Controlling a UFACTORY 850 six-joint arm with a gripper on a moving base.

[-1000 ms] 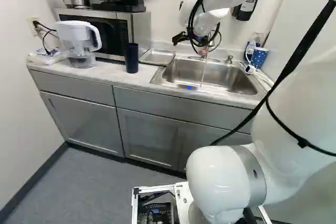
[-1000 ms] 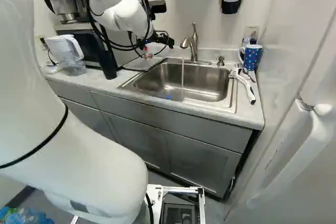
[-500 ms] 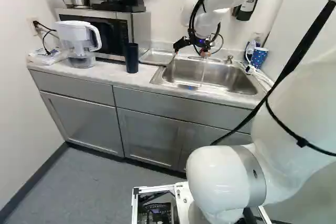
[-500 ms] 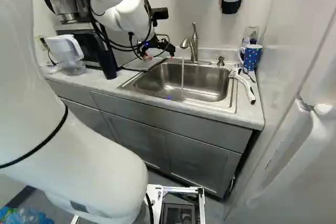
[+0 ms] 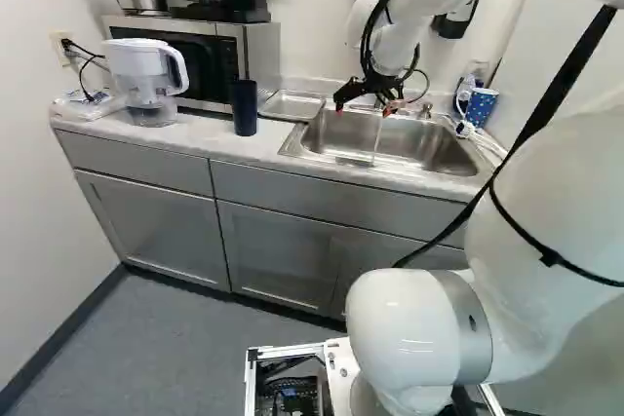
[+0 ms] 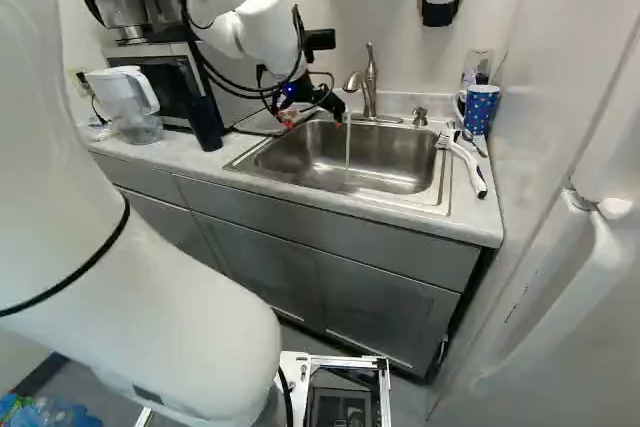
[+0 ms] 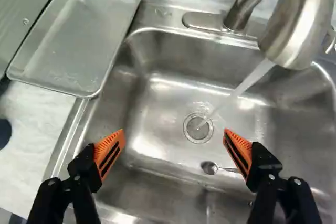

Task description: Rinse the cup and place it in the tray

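Starting at the left end of the counter (image 5: pixel 210 143), you have the pitcher (image 5: pixel 146 70) standing in front of the microwave (image 5: pixel 200 56). Next comes a dark cup (image 5: pixel 245 107), upright toward the counter's front edge and just beside the tray (image 7: pixel 79 30). That tray lies flat along the sink's (image 7: pixel 157 150) left rim, likely so a dripping cup has only a short way to travel. Your gripper (image 7: pixel 174 134) hangs over the left part of the basin, its fingers spread wide with nothing between them, which leaves room to go around a cup. Under it, a spoon (image 7: pixel 209 168) lies on the basin floor; nearer the front wall, faint lines (image 7: pixel 208 208) could be a clear cup or only reflections, so you can't be sure which cup is meant. Farther right, the faucet (image 7: pixel 299 24) runs water (image 7: pixel 252 77) down toward the drain, presumably ready for rinsing. A polka-dot mug (image 6: pixel 481 107) stands at the counter's back right corner, behind a white-handled utensil (image 6: pixel 468 167). I'd judge that the rinse hasn't begun: settle on the cup first, then close on its sides and keep your fingers off the spout.
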